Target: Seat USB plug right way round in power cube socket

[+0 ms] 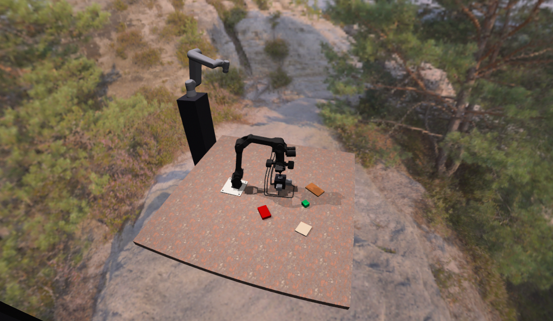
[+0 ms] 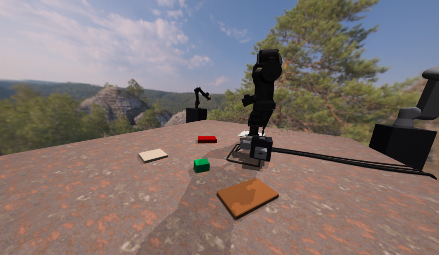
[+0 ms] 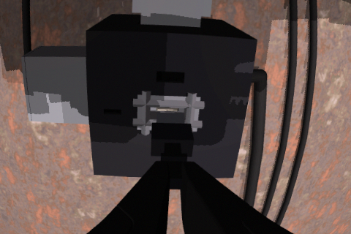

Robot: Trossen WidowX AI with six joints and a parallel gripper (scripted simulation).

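The black power cube stands on the table. Its top socket has a silver rim, and a pale tongue shows inside it in the wrist view. My gripper points down over the cube and is shut on the black USB plug. The plug's dark body covers the socket's near edge in the wrist view. The socket's opening shows beyond it, so the plug appears to be above and out of the socket. The plug's lower end and which way round it faces are hidden.
Grey blocks sit at the cube's sides. Black cables run beside it. A green block, orange slab, red block and cream slab lie nearby.
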